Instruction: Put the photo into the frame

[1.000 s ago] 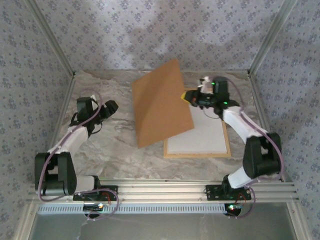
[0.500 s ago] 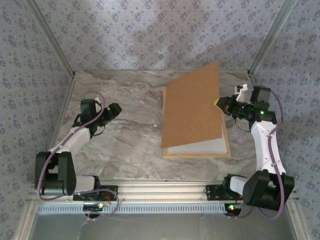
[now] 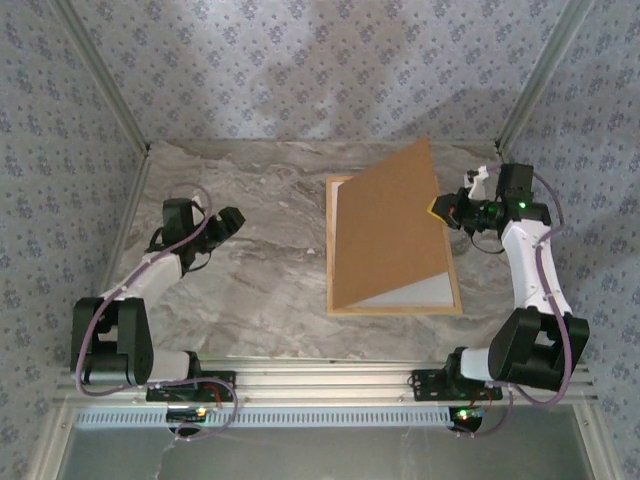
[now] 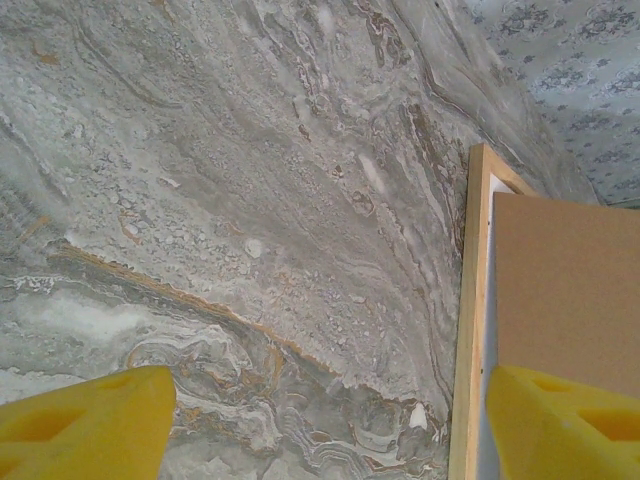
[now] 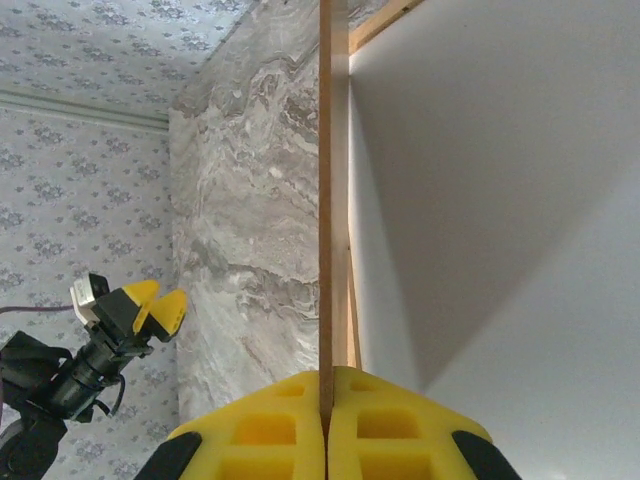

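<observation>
The light wood frame (image 3: 395, 311) lies flat on the table at the right, with a white sheet (image 3: 425, 292) inside it. My right gripper (image 3: 440, 207) is shut on the right edge of the brown backing board (image 3: 390, 235). The board tilts over the frame, its left edge down near the frame's left rail. In the right wrist view the board (image 5: 325, 200) stands edge-on between the yellow fingers (image 5: 280, 430), above the white sheet (image 5: 500, 200). My left gripper (image 3: 228, 220) is open over bare table, left of the frame rail (image 4: 470, 330). The photo is hidden.
Marble-patterned tabletop (image 3: 260, 270) lies between the left arm and the frame. Patterned walls and metal corner posts (image 3: 530, 80) close in the back and sides. An aluminium rail (image 3: 330, 385) runs along the near edge.
My right gripper carried the backing board from left of the frame rightward over it; the board now leans across the frame. The left arm barely moved.
</observation>
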